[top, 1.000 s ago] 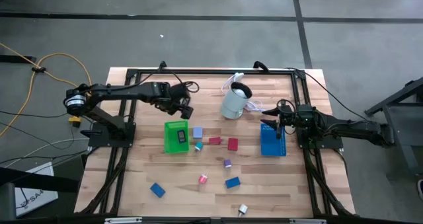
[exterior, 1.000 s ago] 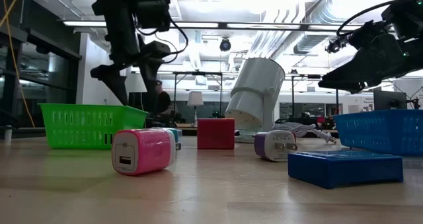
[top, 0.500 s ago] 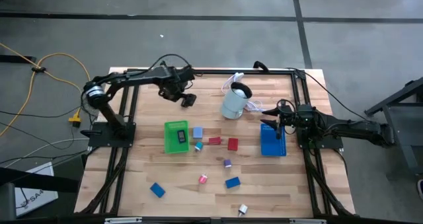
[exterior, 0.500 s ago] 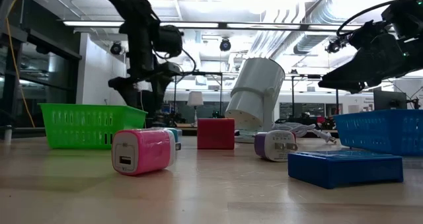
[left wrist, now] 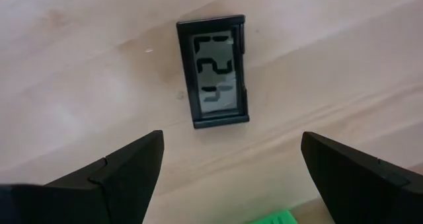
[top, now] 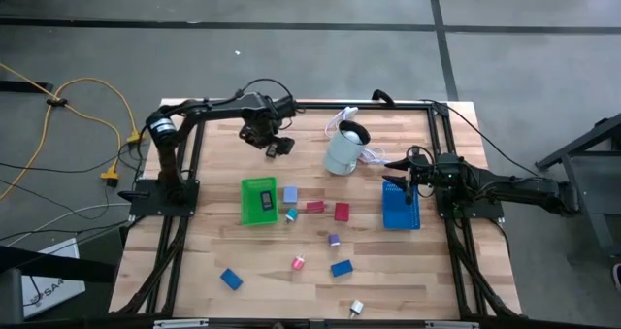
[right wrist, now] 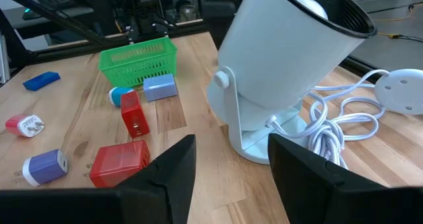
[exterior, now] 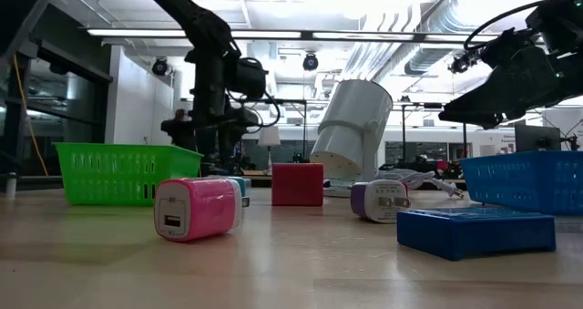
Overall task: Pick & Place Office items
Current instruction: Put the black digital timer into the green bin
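Observation:
My left gripper (top: pixel 278 147) is open and empty above the table's far part, beyond the green tray (top: pixel 258 201). In the left wrist view (left wrist: pixel 231 138) its fingers point down on either side of a small black digital clock (left wrist: pixel 215 72) that lies flat on the wood, without touching it. My right gripper (top: pixel 406 177) is open and empty above the far end of the blue tray (top: pixel 400 211). Small items lie on the table: a light-blue block (top: pixel 289 194), two red pieces (top: pixel 315 207) (top: pixel 342 212), a purple one (top: pixel 334 240), a pink one (top: pixel 298 263) and blue ones (top: pixel 341 268) (top: pixel 230 279).
A pale cylindrical appliance (top: pixel 344 149) with a white cord (right wrist: pixel 344 128) stands tilted at the far middle, between the two grippers. A black item (top: pixel 267 203) lies in the green tray. A white piece (top: pixel 356 308) lies near the front edge. A black frame (top: pixel 310 104) runs round the table.
My left arm has swung away from the green tray toward the table's far edge and a little to the right, and its gripper now hangs over the wood left of the appliance. My right arm has kept still.

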Robot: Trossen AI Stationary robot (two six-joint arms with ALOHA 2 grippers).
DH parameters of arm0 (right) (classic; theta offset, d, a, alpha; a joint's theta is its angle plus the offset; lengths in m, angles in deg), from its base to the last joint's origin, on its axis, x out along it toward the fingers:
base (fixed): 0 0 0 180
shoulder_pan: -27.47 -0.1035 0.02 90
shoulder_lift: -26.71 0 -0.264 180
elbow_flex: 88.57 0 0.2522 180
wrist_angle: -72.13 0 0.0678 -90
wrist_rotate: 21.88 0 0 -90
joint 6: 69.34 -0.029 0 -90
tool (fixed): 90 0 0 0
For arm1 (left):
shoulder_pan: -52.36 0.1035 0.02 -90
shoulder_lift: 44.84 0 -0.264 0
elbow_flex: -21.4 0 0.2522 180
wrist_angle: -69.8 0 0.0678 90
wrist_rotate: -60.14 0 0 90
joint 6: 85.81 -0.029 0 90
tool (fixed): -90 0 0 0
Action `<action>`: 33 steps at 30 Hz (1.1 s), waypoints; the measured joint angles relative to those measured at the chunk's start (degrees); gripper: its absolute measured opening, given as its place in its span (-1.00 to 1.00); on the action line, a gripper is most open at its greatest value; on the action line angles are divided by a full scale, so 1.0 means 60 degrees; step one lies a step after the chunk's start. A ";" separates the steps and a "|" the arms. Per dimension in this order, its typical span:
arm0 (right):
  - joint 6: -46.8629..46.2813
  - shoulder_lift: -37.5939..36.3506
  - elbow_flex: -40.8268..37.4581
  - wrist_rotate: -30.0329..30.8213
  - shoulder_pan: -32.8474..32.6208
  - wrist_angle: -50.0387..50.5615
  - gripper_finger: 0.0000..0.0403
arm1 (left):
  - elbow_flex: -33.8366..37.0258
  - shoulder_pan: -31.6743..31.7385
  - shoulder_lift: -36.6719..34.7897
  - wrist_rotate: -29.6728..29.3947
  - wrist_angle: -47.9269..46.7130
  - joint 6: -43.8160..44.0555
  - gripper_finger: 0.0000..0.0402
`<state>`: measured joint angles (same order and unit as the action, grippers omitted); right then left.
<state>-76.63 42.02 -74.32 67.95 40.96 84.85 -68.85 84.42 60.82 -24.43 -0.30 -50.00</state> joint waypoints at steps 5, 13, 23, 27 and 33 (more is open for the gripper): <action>0.0000 0.0000 -0.0004 0.0000 0.0000 0.0000 -0.13 | 0.0000 -0.0026 0.0256 -0.0050 0.0467 0.0006 0.74; 0.0000 0.0000 -0.0003 -0.0002 -0.0004 0.0003 -0.13 | 0.0000 -0.0126 0.0520 -0.0569 0.0732 0.0077 0.74; 0.0000 0.0000 -0.0004 0.0000 0.0000 0.0004 -0.13 | 0.0000 -0.0349 0.0604 -0.1378 0.0786 0.0469 0.73; 0.0000 0.0000 -0.0003 -0.0001 -0.0001 0.0004 -0.13 | 0.0004 -0.0399 0.0651 -0.1392 0.0786 0.0584 0.65; 0.0000 0.0000 -0.0003 0.0000 -0.0001 0.0004 -0.13 | 0.0004 -0.0427 0.0647 -0.1407 0.0788 0.0627 0.45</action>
<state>-76.63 42.02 -74.33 67.95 40.96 84.87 -68.82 81.87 64.70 -32.87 4.43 -46.24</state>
